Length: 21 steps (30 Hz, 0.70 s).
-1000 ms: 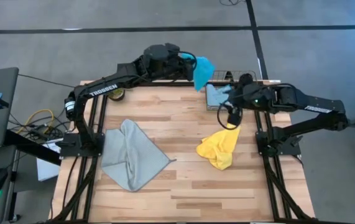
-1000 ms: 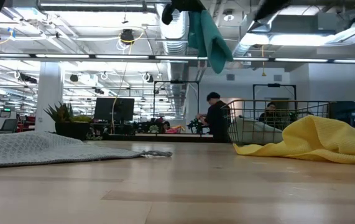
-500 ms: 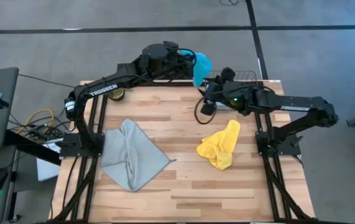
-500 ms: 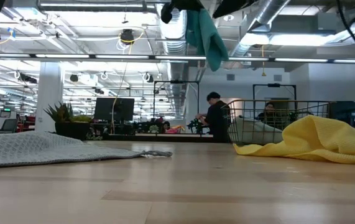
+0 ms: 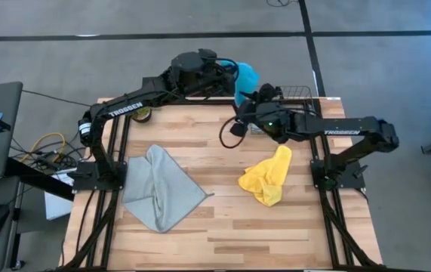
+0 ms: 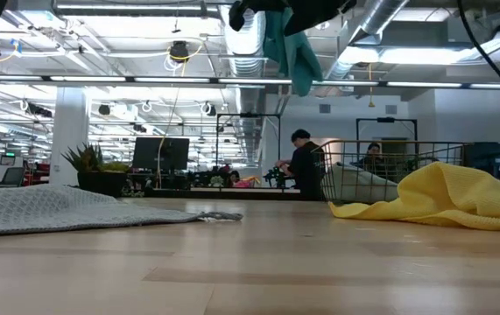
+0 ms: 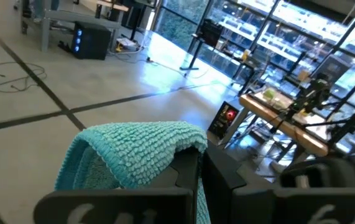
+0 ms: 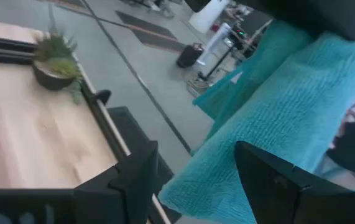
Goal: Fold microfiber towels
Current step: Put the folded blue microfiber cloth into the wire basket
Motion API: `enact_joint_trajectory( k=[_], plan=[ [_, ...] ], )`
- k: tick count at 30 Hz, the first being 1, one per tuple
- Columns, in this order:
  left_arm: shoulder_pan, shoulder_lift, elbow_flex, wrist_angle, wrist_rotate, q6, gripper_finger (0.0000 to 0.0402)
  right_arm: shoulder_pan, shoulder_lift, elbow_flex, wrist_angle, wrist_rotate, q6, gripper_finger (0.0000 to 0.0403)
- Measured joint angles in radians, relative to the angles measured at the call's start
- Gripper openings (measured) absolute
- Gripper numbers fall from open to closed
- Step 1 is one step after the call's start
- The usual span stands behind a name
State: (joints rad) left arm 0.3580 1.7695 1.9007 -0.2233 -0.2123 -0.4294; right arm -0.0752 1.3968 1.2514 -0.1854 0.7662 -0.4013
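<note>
My left gripper (image 5: 229,75) is high above the table's far edge, shut on the cyan-blue towel (image 5: 245,80), which hangs below it (image 6: 290,51). My right gripper (image 5: 247,106) is open and close beside that towel. In the right wrist view (image 8: 193,180) the hanging cloth (image 8: 270,118) shows just ahead between its fingers; I see no touch. The grey-green towel (image 5: 158,187) lies spread flat on the table's near left. The yellow towel (image 5: 266,177) lies crumpled at the right. A pale cloth (image 6: 355,185) lies in the wire basket (image 6: 390,166). My left gripper pinches the cyan-blue towel between its two fingers at a bunched upper part (image 7: 165,146), which drapes over the fingertips. The fingers point roughly level toward the table's right. The towel hangs slack below them, lifted clear of the table.
The wire mesh basket (image 5: 297,92) stands at the far right edge, partly under my right arm. A small potted plant (image 5: 146,115) sits at the far left. Bare wood lies in the table's middle and along its near edge. People show in the room beyond.
My right gripper has stayed high and gone toward the far left, up to the hanging cyan-blue towel. The yellow towel stays crumpled on the table. My left gripper has kept the cyan-blue towel aloft, nearly still.
</note>
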Motion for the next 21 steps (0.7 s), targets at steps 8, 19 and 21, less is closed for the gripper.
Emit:
enact_joint_trajectory(
  k=[8,19,21],
  plan=[
    [0.000,0.000,0.000,0.006,0.017,0.000,0.0000,0.002,0.070,0.000,0.056,0.260,-0.001,0.0239],
    [0.000,0.000,0.000,0.004,0.036,0.000,0.0000,-0.006,0.074,0.000,0.082,0.317,0.001,0.0239],
    [-0.001,0.000,0.000,0.005,0.046,0.000,0.0000,-0.008,0.065,0.000,0.084,0.332,0.001,0.0239]
  ],
)
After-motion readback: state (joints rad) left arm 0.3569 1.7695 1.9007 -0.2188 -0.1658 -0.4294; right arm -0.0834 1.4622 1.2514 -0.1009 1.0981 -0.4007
